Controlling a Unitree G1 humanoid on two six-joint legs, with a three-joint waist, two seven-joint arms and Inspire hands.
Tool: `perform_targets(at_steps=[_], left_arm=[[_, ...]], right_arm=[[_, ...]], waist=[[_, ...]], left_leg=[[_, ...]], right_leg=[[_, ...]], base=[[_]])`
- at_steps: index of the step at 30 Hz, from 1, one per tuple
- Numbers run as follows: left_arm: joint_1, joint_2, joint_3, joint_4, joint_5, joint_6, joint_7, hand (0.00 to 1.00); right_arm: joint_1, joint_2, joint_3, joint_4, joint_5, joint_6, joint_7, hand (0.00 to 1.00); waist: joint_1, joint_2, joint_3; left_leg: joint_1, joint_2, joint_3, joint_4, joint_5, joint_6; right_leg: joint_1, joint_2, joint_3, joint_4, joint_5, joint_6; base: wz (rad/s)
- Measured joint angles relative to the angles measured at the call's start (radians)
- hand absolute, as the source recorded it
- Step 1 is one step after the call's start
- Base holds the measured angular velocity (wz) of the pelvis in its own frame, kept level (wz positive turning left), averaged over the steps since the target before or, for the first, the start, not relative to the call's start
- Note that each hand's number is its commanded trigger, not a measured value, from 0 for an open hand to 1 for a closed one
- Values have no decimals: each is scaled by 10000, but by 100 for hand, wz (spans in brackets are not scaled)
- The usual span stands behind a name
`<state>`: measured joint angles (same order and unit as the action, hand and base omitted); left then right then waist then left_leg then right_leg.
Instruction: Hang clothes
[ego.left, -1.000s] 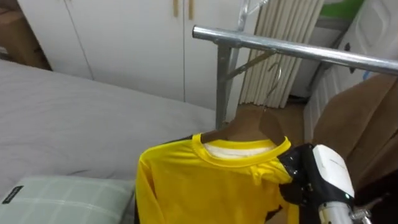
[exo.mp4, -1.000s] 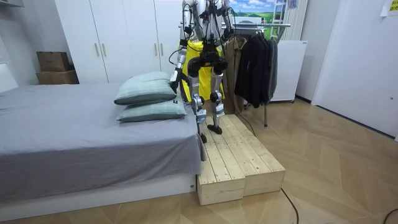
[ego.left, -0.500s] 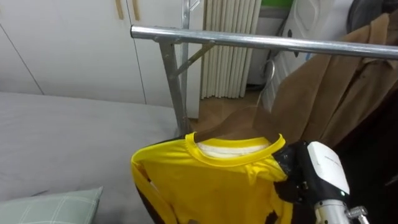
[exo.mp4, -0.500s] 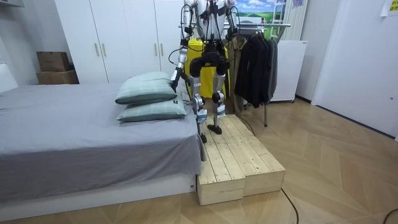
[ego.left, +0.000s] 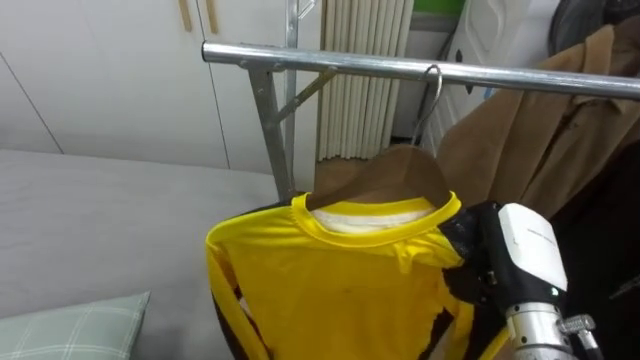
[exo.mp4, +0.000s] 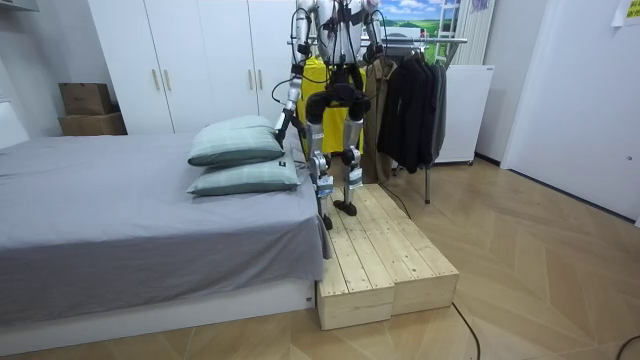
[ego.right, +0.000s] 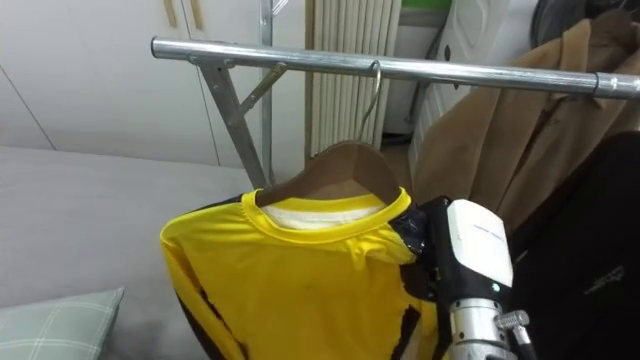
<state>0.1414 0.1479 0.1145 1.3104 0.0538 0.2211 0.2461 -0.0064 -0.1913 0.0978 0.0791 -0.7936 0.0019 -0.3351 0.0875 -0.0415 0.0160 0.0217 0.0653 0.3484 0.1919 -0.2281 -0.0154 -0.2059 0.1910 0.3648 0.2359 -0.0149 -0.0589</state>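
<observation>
A yellow shirt (ego.left: 340, 290) with dark side stripes hangs on a brown wooden hanger (ego.left: 385, 178). The hanger's wire hook (ego.left: 432, 75) is in front of the metal clothes rail (ego.left: 300, 58), its top just below the rail's upper edge, not yet over it. My right hand (ego.left: 478, 262) comes in from the lower right, its dark fingers curled round the hanger's right end under the shirt's shoulder. In the room view I stand on the wooden platform (exo.mp4: 385, 260) facing the rack, the shirt (exo.mp4: 318, 85) in front of me. My left hand (exo.mp4: 282, 122) is low beside the pillows.
A brown coat (ego.left: 545, 130) and dark clothes (exo.mp4: 410, 100) hang on the rail to the right of the hook. The grey bed (ego.left: 110, 220) with green pillows (exo.mp4: 235, 150) lies to my left. White wardrobe doors (ego.left: 120, 70) stand behind the rack.
The right hand lifted the hanger, so its hook rose from just below the rail to just below the rail's upper edge. The eye view also swung right along the rail.
</observation>
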Motion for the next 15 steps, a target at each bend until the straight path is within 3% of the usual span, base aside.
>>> perform_targets(at_steps=[9,15], left_arm=[[32,70,3,1,26,-2,-134,0],[31,98,2,1,68,-12,-157,0]], right_arm=[[-17,-9,-24,-265,-203,-60,-329,100],[-148,-53,-26,-260,-24,-333,-405,100]], waist=[[-4,-18,-12],[-5,-21,-12]], left_leg=[[73,35,-18,-44,19,-30],[81,69,-78,-53,36,-63]], right_leg=[[133,27,22,-141,63,-43],[189,43,-30,-182,81,-73]], base=[[0],[3]])
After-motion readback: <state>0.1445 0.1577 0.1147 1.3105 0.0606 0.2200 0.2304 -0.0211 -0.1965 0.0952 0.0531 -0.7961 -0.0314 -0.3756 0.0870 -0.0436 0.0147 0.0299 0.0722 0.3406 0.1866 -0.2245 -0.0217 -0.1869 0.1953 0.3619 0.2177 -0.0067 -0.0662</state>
